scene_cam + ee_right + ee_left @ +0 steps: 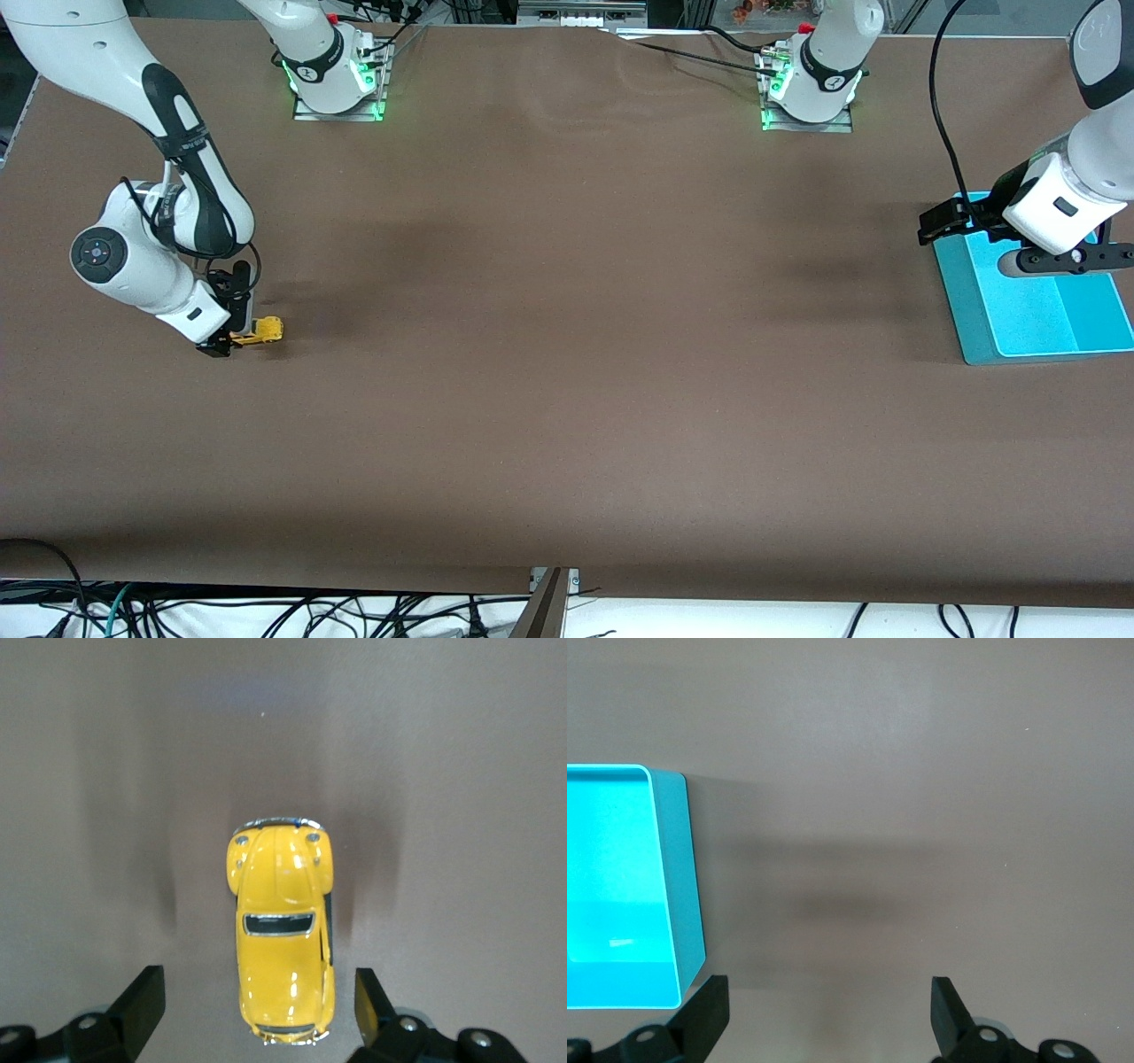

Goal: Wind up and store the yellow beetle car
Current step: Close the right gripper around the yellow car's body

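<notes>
Straddling the yellow beetle car (283, 943), right claw (252, 1001) unclenched, left claw (828, 1010) spread — waiting over teal tray (974, 328)

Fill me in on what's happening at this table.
The right gripper is down at the table near the right arm's end, its open fingers on either side of a small yellow toy car that sits on the brown table, not yet gripped. The left gripper waits, open and empty, beside a turquoise tray at the left arm's end.
</notes>
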Controlling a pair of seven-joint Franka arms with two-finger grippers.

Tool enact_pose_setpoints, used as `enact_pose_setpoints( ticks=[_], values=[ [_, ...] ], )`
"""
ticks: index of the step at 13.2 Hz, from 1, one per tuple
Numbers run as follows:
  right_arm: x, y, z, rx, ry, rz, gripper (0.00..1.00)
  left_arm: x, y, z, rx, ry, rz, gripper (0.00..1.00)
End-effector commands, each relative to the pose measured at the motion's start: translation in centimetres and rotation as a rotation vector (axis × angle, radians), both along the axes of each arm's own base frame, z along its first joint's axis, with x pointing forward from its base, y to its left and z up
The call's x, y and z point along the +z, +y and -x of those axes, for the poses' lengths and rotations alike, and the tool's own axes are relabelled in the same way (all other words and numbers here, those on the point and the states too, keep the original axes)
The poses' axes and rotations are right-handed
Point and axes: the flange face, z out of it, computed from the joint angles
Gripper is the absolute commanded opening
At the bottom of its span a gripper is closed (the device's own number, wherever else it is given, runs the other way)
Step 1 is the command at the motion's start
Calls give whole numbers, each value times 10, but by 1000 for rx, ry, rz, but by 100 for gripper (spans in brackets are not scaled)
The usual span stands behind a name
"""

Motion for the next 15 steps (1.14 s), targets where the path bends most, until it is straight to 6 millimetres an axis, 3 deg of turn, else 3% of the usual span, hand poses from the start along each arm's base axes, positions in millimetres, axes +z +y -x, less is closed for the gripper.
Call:
enact_pose_setpoints(
  ticks=[1, 2, 5, 12, 15],
  values=[
    [0, 0, 2, 19, -13, -17, 62, 8, 2, 3, -1, -1, -32, 100],
    [1, 2, 1, 19, -15, -19, 38, 8, 2, 2, -1, -2, -32, 100],
    [3, 3, -1, -1, -19, -31, 11, 7, 2, 2, -1, -1, -32, 100],
    [7, 54, -10, 11, -30, -79, 10, 7, 2, 2, -1, -1, -32, 100],
    [-6, 53, -7, 13, -15, -82, 10, 8, 2, 2, -3, -2, -31, 100]
  ],
)
